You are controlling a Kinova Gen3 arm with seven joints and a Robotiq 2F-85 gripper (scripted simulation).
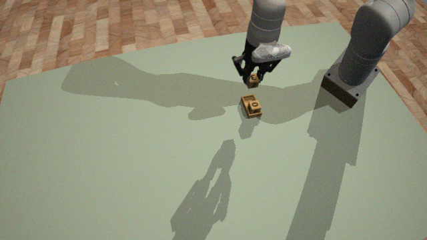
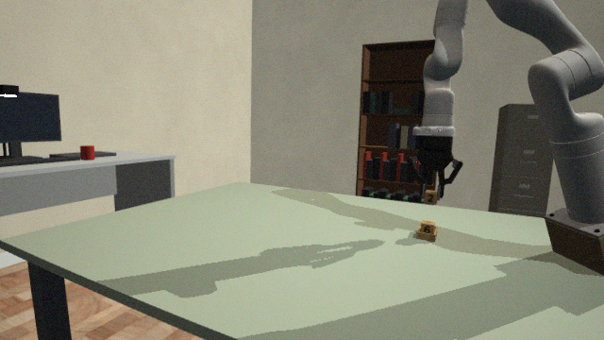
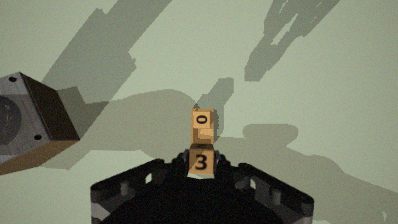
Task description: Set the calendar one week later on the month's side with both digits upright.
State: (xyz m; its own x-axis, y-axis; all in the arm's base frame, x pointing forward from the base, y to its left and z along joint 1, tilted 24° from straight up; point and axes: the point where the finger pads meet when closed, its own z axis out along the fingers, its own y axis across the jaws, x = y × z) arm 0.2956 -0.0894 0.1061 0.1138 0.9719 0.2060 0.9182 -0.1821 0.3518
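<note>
The tool (image 1: 254, 77) holds one cube (image 1: 253, 81) above the table (image 1: 100, 150) — near the tray (image 1: 247, 99), where the other cube (image 1: 255, 106) stands. Next, I judge: lower it into the free slot, correct digit facing the month side.

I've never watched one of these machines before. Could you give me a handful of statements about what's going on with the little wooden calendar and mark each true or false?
1. The tool grips one cube above the table. True.
2. Both cubes sit in the tray. False: only one cube is in it; the space beside it is vacant.
3. The cube in the tray shows a 0 on top. True.
4. The tray lies tipped on its side. False: it rests flat on the table.
5. The wrist view shows a 3 on the held cube. True.
</note>
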